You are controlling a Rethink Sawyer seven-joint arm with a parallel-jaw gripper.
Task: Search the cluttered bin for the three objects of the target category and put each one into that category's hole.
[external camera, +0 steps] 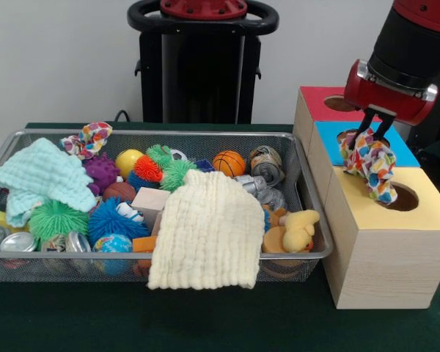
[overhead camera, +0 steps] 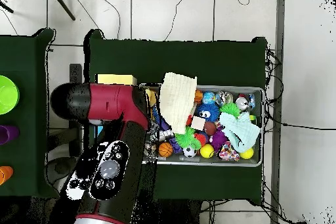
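Below my gripper [external camera: 374, 136], pinched on the patterned scrunchie [external camera: 370, 165], the cloth hangs between blue hole [external camera: 350, 135] and yellow hole [external camera: 402, 196].

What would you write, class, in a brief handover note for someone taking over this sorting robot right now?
Gripper: shut on the multicoloured patterned fabric scrunchie, hanging above the blue and yellow sections of the wooden box, near the yellow hole.
Bin: a similar patterned scrunchie lies on the far left rim of the wire mesh bin.
Done: one picked, not yet dropped.
Left: release it; fetch the one on the rim; a third is not visible, so search.
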